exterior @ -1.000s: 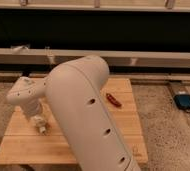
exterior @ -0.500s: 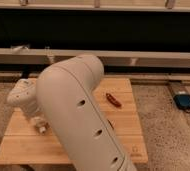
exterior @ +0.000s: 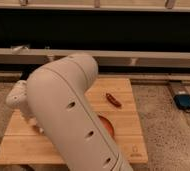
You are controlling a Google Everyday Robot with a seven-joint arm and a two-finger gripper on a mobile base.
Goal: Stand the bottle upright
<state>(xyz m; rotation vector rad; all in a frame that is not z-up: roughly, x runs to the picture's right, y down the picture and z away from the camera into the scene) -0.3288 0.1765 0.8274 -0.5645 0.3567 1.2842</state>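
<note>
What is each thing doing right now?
gripper: open, low over the table's left side
arm: bent across the middle, hiding things
red thing: lying flat on the table
orange round thing: half hidden behind the arm
bottle: not seen, so cannot tell

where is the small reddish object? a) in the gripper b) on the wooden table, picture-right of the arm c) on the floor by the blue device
b: the reddish object lies on the wooden table, picture-right of the arm; the gripper hangs over the table's left part, apart from it.

One arm (exterior: 68, 117), one pincer (exterior: 31, 120) at left, one table (exterior: 130, 132)
</note>
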